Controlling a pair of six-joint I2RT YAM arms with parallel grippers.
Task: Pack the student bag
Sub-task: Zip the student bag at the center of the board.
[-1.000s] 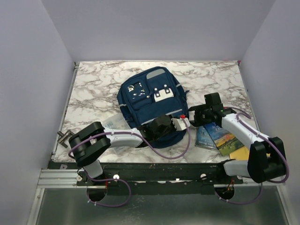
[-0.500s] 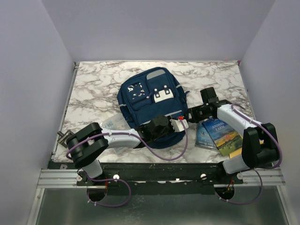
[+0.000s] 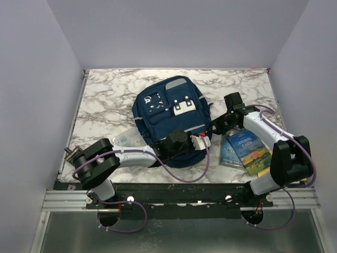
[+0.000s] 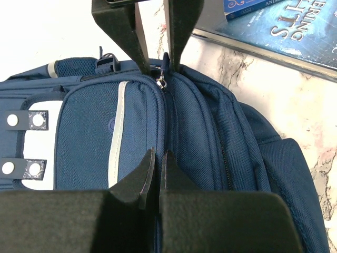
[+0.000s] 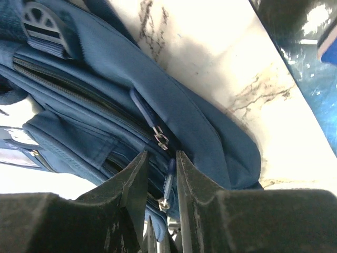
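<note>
The navy student bag (image 3: 168, 113) lies flat in the middle of the table. My left gripper (image 3: 207, 138) rests on its near right edge. In the left wrist view this gripper (image 4: 157, 158) is shut, pinching the bag (image 4: 195, 132) along a seam. My right gripper (image 3: 215, 125) meets the bag's right side. Its narrowed jaws (image 5: 161, 154) straddle a blue zipper pull (image 5: 169, 184), with a gap left beside it. From the left wrist the right gripper (image 4: 159, 66) frames that pull (image 4: 165, 63). A second zipper pull (image 5: 152, 121) lies just beyond.
Two books (image 3: 250, 150) (image 3: 230, 153) lie on the marble right of the bag, under the right arm. A clear plastic box (image 3: 126, 139) sits left of the bag beside the left arm. A small metal object (image 3: 70, 154) lies at the table's left edge.
My right gripper has shifted slightly at the bag's right side, and its jaws have narrowed around the zipper pull. The left gripper stays shut, shifted slightly.
</note>
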